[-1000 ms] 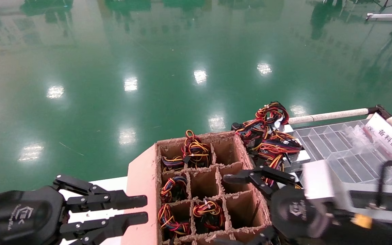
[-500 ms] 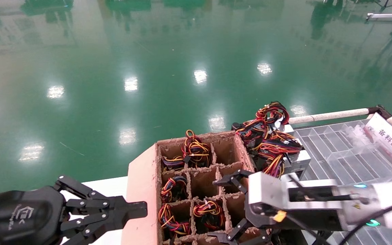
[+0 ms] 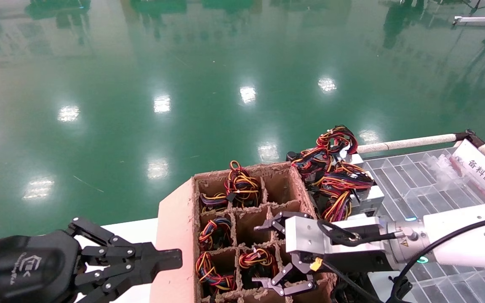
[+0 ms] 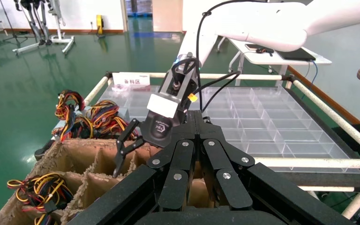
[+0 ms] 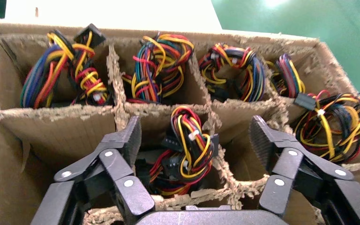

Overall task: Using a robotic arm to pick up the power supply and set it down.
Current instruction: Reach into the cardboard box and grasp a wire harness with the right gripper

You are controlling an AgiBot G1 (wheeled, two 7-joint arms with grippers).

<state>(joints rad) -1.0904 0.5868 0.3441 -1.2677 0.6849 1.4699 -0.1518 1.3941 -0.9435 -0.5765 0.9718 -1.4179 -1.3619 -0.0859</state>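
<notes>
A power supply's red, yellow and black wire bundle (image 5: 183, 145) sits in a middle cell of the divided cardboard box (image 3: 175, 235); its metal body is hidden down in the cell. My right gripper (image 5: 196, 131) hovers open just above that cell, one finger on each side of the bundle (image 3: 257, 257), touching nothing. In the head view the right gripper (image 3: 259, 254) reaches in from the right on its white arm. My left gripper (image 3: 171, 256) is shut and empty at the lower left, beside the box's outer wall.
Several other cells hold wire bundles (image 3: 236, 187). More power supplies (image 3: 335, 176) are heaped just right of the box. A clear compartment tray (image 3: 415, 176) with a white sign (image 3: 482, 168) and a tube rail (image 3: 406, 143) lies further right. Green floor lies beyond.
My right arm has lowered and shifted slightly over the box, its open gripper now above a middle cell. My left gripper's fingers have closed.
</notes>
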